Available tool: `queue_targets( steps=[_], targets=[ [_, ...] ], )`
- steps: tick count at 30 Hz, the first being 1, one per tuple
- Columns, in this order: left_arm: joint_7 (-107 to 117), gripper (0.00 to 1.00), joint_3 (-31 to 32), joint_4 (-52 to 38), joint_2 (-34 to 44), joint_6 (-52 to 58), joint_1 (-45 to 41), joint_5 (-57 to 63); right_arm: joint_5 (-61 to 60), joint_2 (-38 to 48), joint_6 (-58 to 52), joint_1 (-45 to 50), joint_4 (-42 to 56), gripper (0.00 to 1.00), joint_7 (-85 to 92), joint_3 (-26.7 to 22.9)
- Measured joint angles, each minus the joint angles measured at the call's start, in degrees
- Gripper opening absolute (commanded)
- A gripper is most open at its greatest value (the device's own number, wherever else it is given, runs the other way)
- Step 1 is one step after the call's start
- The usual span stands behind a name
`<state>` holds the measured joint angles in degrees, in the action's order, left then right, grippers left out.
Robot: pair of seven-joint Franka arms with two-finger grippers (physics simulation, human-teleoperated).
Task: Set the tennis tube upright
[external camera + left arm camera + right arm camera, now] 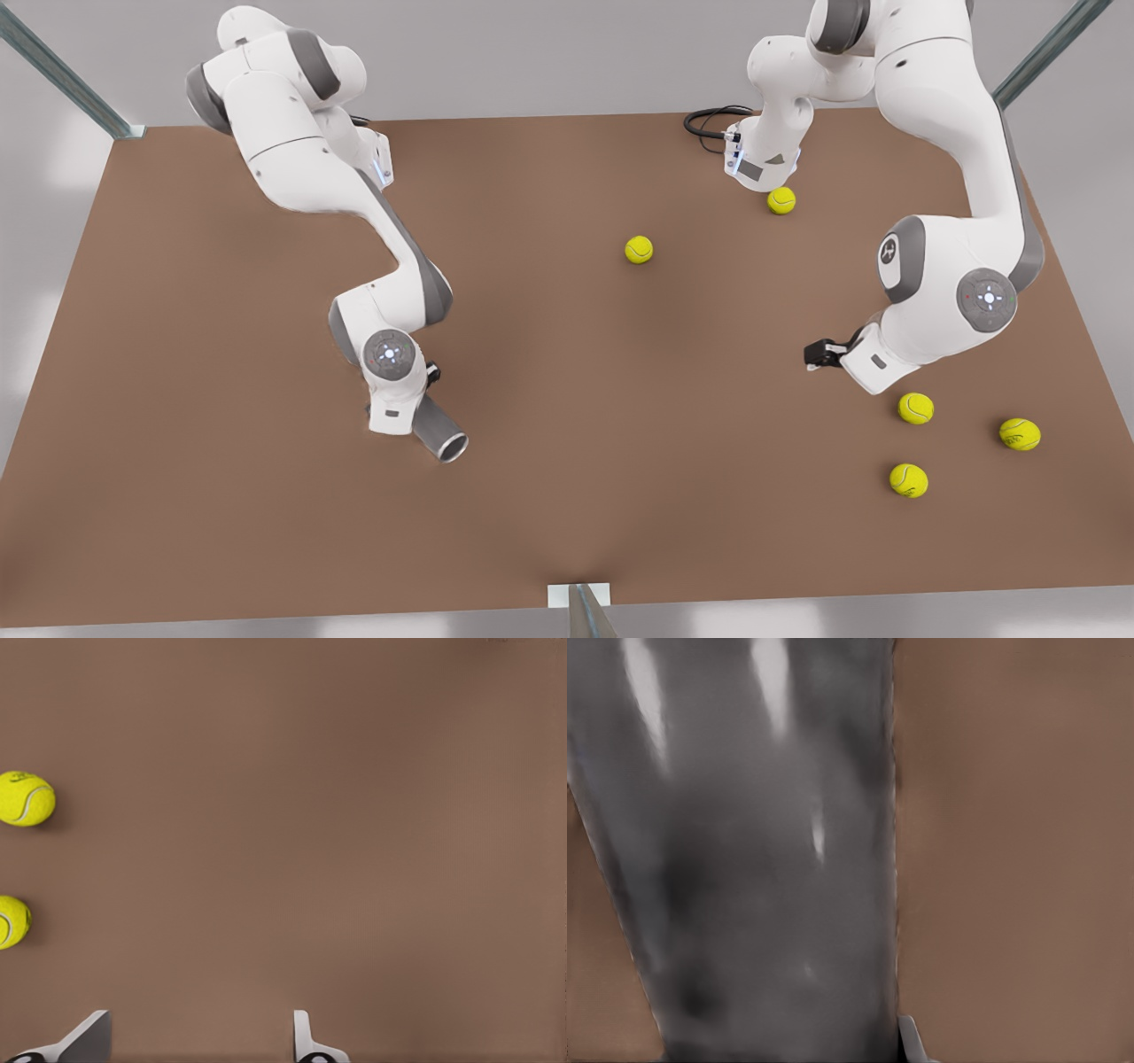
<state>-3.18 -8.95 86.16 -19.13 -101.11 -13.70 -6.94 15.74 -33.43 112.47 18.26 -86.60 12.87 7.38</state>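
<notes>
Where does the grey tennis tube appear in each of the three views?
Front view: the tennis tube lies low, left of centre, at the right hand, hollow end toward the camera.
Left wrist view: not in it; two tennis balls on the table.
Right wrist view: its grey wall is close up.
Shared landmark: the brown table.

tube: most of its length was hidden behind the arm's wrist at lower left of the front view.
tube's ends: cut off by the right wrist picture's edges.
lower ball: cropped by the left edge.
</notes>
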Motion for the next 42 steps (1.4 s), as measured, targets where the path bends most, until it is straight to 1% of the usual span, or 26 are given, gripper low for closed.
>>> queue_targets(
  steps=[3,8,13,16,19,22,23,24,27,30,32,33,36,39,40,41,42],
  targets=[
    [0.43,1.00,0.05,-0.05,-0.22,-0.04,-0.01,-1.21,4.44,-4.75,-1.67,4.42,8.34,0.72,10.02,0.07],
    [1.11,1.00,0.19,-0.23,-1.62,-0.58,-0.09,-2.38,6.83,-9.41,-2.92,9.41,13.70,0.70,24.43,2.75],
    [1.63,1.00,0.38,-0.43,-3.23,-1.13,-0.11,-5.19,6.80,-20.83,-4.33,13.13,29.11,0.70,32.56,3.49],
    [2.27,1.00,0.46,-0.13,-4.00,-1.61,-0.84,-11.75,4.97,-25.85,-5.31,13.21,34.93,0.70,33.96,4.10],
    [3.09,1.00,0.71,-0.21,-7.46,-2.84,-2.70,-22.56,2.94,-27.62,-5.42,13.25,36.37,0.71,33.13,4.81],
    [3.76,1.00,2.01,-0.25,-9.68,-4.45,-3.25,-29.85,1.64,-30.01,-3.24,13.30,38.44,0.71,30.94,6.48],
    [3.95,1.00,2.14,-0.26,-10.40,-5.00,-3.27,-31.61,1.38,-30.29,-2.36,13.31,38.69,0.81,30.14,6.77],
    [4.14,1.00,2.23,-0.26,-11.44,-5.66,-3.30,-33.50,1.23,-30.39,-1.62,14.09,38.81,1.00,29.36,6.78],
    [4.63,1.00,3.16,0.00,-12.97,-7.73,-4.60,-37.24,1.10,-30.25,-0.03,15.48,38.88,1.00,27.26,6.83],
    [5.03,1.00,3.38,0.07,-13.57,-9.13,-4.91,-38.53,1.03,-29.90,0.71,16.02,38.91,1.00,25.51,6.86],
    [5.07,1.00,3.40,0.05,-14.83,-9.89,-4.90,-38.99,0.96,-27.70,0.83,15.91,38.70,1.00,24.25,6.65],
    [4.95,1.00,3.45,0.06,-15.55,-10.23,-4.91,-39.40,0.93,-24.71,0.01,13.76,38.35,1.00,23.45,6.68],
    [3.82,1.00,3.56,1.65,-16.92,-11.05,-4.93,-44.27,-2.15,-13.52,-5.58,1.29,37.56,1.00,21.28,6.07],
    [1.97,1.00,3.58,2.18,-18.66,-12.03,-4.92,-50.43,-4.33,-1.37,-15.65,-10.25,36.47,1.00,17.37,4.31],
    [1.34,1.00,3.58,2.26,-19.02,-12.35,-4.92,-52.21,-5.67,3.01,-18.39,-14.18,32.03,1.00,15.59,4.10],
    [0.62,1.00,3.58,2.30,-19.70,-12.74,-4.93,-53.97,-7.29,9.71,-19.44,-18.32,22.16,1.00,13.75,3.98],
    [-0.21,1.00,3.58,2.45,-20.42,-13.10,-4.92,-55.69,-8.99,17.38,-18.99,-22.56,9.90,1.00,11.99,3.90]
  ],
)
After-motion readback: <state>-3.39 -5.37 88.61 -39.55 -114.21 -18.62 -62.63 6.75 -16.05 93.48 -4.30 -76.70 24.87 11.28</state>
